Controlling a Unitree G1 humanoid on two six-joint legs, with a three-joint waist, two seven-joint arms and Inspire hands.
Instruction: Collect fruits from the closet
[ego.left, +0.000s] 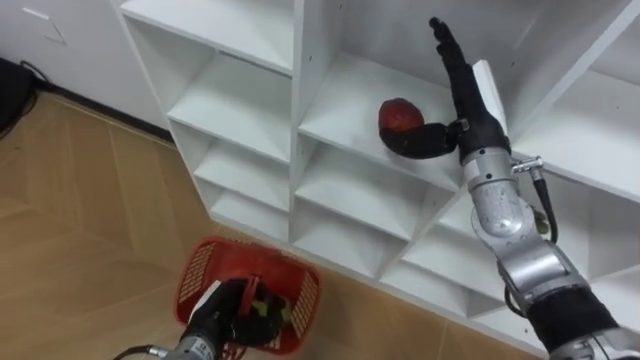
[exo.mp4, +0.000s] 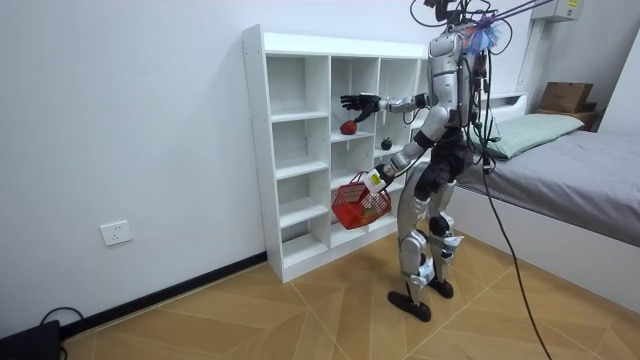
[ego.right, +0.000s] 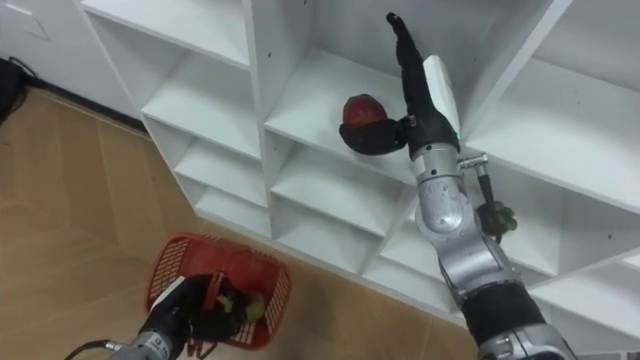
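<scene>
A red apple (ego.left: 398, 114) lies on a middle shelf of the white closet (ego.left: 300, 110). My right hand (ego.left: 468, 110) is inside that compartment, just right of the apple. Its fingers point roughly level and it is open, with the thumb against the apple's lower side. Low at my left, my left hand (ego.left: 225, 315) is shut on the handle of a red basket (ego.left: 200, 270), which hangs above the floor. Something dark and yellowish lies in the basket, partly hidden by the hand. A dark greenish fruit (ego.right: 497, 218) sits one shelf lower to the right, behind my forearm.
I stand upright on the wooden floor, close in front of the open shelf unit (exo.mp4: 300, 150). A bed (exo.mp4: 570, 170) with a cardboard box (exo.mp4: 565, 96) beyond it is at the room view's right. The other compartments look bare.
</scene>
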